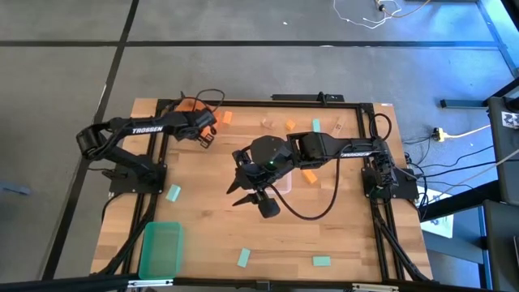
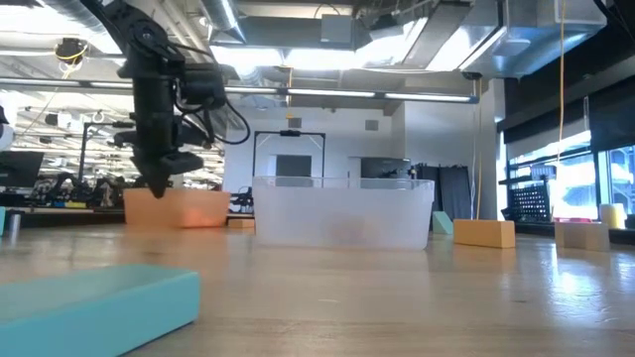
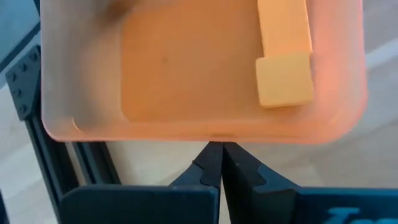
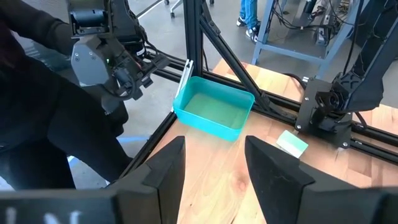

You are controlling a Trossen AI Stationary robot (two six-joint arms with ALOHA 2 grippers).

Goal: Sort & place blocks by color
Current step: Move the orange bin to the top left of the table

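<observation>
My left gripper (image 3: 214,158) is shut with nothing between its fingers. It hangs just in front of the orange bin (image 3: 186,68), at the table's far left (image 1: 203,136). Two orange blocks (image 3: 285,59) lie inside that bin. My right gripper (image 4: 214,165) stands open and empty, raised over the middle of the table (image 1: 253,195). Loose blocks lie flat on the wood: orange ones (image 1: 227,118) (image 1: 309,175), mint ones (image 1: 173,193) (image 1: 243,258) (image 1: 322,261) and tan ones (image 1: 266,123).
A green bin (image 1: 160,250) stands at the near left corner. A clear bin (image 2: 342,213) sits mid-table, under the right arm. More blocks line the far edge (image 1: 316,125). Black frame rails (image 1: 154,162) run along the table's sides.
</observation>
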